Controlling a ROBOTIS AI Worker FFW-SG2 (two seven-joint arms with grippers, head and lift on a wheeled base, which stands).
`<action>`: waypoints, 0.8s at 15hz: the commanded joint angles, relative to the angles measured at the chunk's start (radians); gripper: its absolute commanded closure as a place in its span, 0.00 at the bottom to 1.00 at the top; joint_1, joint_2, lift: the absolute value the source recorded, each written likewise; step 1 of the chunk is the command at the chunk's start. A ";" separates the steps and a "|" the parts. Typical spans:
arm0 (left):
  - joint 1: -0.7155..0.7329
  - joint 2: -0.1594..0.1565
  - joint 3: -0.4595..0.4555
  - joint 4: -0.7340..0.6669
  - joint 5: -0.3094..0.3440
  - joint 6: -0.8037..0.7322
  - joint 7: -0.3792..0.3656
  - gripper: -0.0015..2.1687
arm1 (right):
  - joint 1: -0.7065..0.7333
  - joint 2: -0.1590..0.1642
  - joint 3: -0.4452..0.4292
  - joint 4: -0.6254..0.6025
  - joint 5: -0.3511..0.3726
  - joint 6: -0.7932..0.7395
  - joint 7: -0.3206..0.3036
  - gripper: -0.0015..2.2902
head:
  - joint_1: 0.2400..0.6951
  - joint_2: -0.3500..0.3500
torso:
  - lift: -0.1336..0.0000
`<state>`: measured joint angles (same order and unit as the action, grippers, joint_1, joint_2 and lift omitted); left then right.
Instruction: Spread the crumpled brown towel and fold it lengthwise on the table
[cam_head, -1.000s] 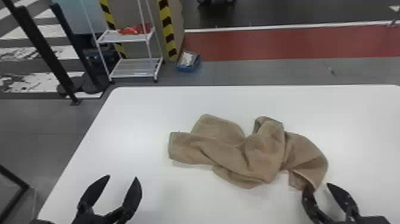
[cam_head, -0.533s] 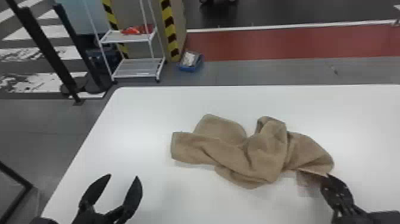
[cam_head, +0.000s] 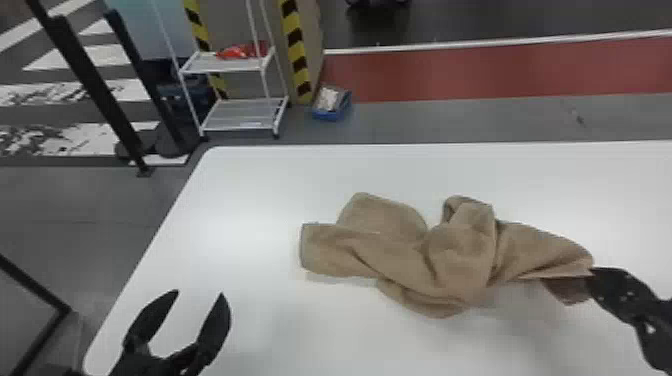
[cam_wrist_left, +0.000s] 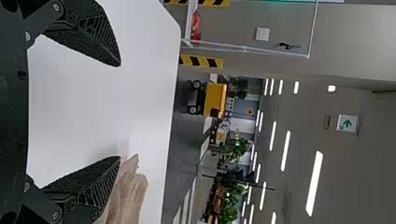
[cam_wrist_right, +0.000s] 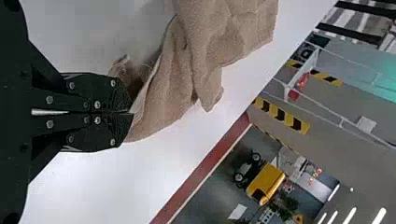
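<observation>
Drawing outward to the robot's right, the right hand (cam_head: 592, 273) is pulling the near right end of the brown towel (cam_head: 400, 250) with it, and that end is lengthening into a tapered tongue. The left hand (cam_head: 198, 295) is staying about where it was.

In the head view, one soft, matte towel is lying crumpled on the smooth white worktop (cam_head: 300, 330), with rounded folds bunching in its middle and a squarish end pointing left. The right hand is clenching the towel's corner, and a darker flap is hanging beside its tips. The left hand is resting released over the near left part of the worktop, its two curved black fingers standing apart. Beyond, a white metal rack (cam_head: 225, 64) with two shelves is holding a red item (cam_head: 242, 51), and one blue box (cam_head: 327, 114) is sitting on the floor.

In the left wrist view, the left hand (cam_wrist_left: 119, 112) is showing two ridged fingers spread wide, with towel folds appearing beside one. One green-and-white sign (cam_wrist_left: 347, 123) is bearing an arrow.

In the right wrist view, the right hand's (cam_wrist_right: 131, 113) two fingers are meeting on the fuzzy cloth, which is fanning out from them in creases.
</observation>
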<state>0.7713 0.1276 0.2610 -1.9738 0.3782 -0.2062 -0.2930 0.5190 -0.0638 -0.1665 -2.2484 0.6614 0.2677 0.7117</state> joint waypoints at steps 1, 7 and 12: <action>-0.003 0.001 -0.003 -0.002 0.001 0.000 -0.005 0.09 | -0.039 -0.042 -0.116 -0.074 0.010 0.017 0.115 0.59 | 1.00 0.70 | 0.08; -0.003 0.003 -0.012 -0.003 0.001 0.000 -0.011 0.09 | -0.143 -0.165 -0.166 -0.050 0.179 0.029 0.371 0.59 | 1.00 0.46 | 0.08; -0.003 0.003 -0.003 0.004 0.001 0.000 -0.014 0.09 | -0.117 -0.203 -0.021 0.067 0.464 -0.047 0.480 0.56 | 1.00 0.49 | 0.08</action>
<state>0.7685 0.1304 0.2556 -1.9742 0.3788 -0.2062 -0.3070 0.3884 -0.2502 -0.2119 -2.2047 1.0628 0.2257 1.1869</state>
